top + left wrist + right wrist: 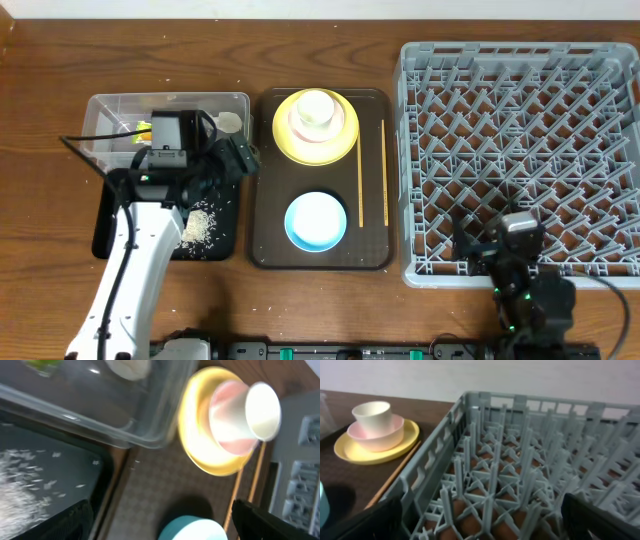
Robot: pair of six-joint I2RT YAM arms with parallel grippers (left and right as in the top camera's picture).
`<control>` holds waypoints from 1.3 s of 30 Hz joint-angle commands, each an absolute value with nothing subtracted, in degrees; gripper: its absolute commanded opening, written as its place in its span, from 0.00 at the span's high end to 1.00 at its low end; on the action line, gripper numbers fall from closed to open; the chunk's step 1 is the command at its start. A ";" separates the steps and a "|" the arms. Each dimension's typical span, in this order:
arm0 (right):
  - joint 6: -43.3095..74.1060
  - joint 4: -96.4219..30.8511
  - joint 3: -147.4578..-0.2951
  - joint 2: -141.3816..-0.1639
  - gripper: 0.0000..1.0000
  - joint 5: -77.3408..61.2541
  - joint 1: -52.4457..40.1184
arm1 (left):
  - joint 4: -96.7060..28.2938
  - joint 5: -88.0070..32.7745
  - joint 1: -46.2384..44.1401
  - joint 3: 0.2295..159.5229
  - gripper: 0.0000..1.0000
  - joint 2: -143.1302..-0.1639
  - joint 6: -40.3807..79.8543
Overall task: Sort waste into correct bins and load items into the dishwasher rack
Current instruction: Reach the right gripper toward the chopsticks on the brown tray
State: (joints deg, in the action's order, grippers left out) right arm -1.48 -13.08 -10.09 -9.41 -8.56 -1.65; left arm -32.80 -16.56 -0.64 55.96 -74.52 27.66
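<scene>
The left gripper (pixel 160 512), jaws spread wide and holding nothing, hovers at the left of the overhead frame, above where the clear tub (pixel 100 105) meets the black tray (pixel 225 240). Wrapper (pixel 143 130) and tissue (pixel 230 122) lie in the tub and rice (pixel 197 226) on the tray, so sorting looks finished. At centre, cup (pixel 317 108), pink bowl (pixel 341 122) and yellow plate (pixel 285 140) sit stacked on the brown serving tray (pixel 268 250), with the blue bowl (pixel 316 222) below them and the chopsticks (pixel 361 170) to the right. The right gripper (pixel 482 520), equally spread, hangs over the lower edge of the empty rack (pixel 520 120). Lifting the cup off first should keep the stack steady.
</scene>
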 commanded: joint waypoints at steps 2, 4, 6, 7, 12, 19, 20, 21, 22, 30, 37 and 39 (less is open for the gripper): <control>0.36 -16.56 -26.52 -22.61 0.01 -6.42 -2.35 | -35.00 -9.61 2.92 56.66 0.08 -69.52 30.92; 0.40 -21.80 -35.75 -31.97 0.01 -7.40 -2.76 | -36.32 -7.44 4.89 56.66 0.07 -67.09 30.94; 0.95 -27.92 -44.64 -40.82 0.01 -9.13 -3.92 | -37.54 -5.63 6.28 56.64 0.07 -65.30 30.92; 2.52 -31.42 -49.41 -45.50 0.01 -10.04 -4.97 | -37.78 -4.80 6.72 56.62 0.06 -64.71 30.89; 8.36 -44.99 -68.29 -64.62 0.01 -11.64 -14.87 | -38.17 -3.55 7.11 56.60 0.06 -64.38 30.89; 11.11 -40.66 -74.89 -79.18 0.01 -21.65 -25.36 | -38.17 -3.55 7.11 56.60 0.05 -64.42 30.89; 12.80 -38.70 -74.89 -80.66 0.01 -22.76 -26.11 | -38.17 -3.55 7.11 56.60 0.05 -64.42 30.89; 14.37 -36.84 -74.89 -82.04 0.01 -23.99 -26.81 | -38.17 -3.55 7.11 56.60 0.05 -64.42 30.89; 15.07 -34.83 -74.89 -83.42 0.02 -24.99 -27.51 | -38.17 -3.55 7.11 56.60 0.05 -64.42 30.89; 23.29 -33.21 -74.89 -92.12 0.63 -9.23 -30.09 | -38.15 -3.55 7.11 56.60 0.05 -64.42 30.89; 27.62 -30.85 -74.87 -100.33 0.67 -2.70 -30.48 | -38.17 -3.55 7.11 56.60 0.05 -64.42 30.89; 27.64 -29.91 -74.89 -102.61 0.67 -0.97 -30.94 | -38.15 -3.55 7.11 56.60 0.05 -64.42 30.92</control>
State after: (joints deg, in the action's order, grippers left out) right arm 25.12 -30.61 -73.63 -99.94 -5.89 -29.93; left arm -38.13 -4.27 6.94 55.96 -64.40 30.24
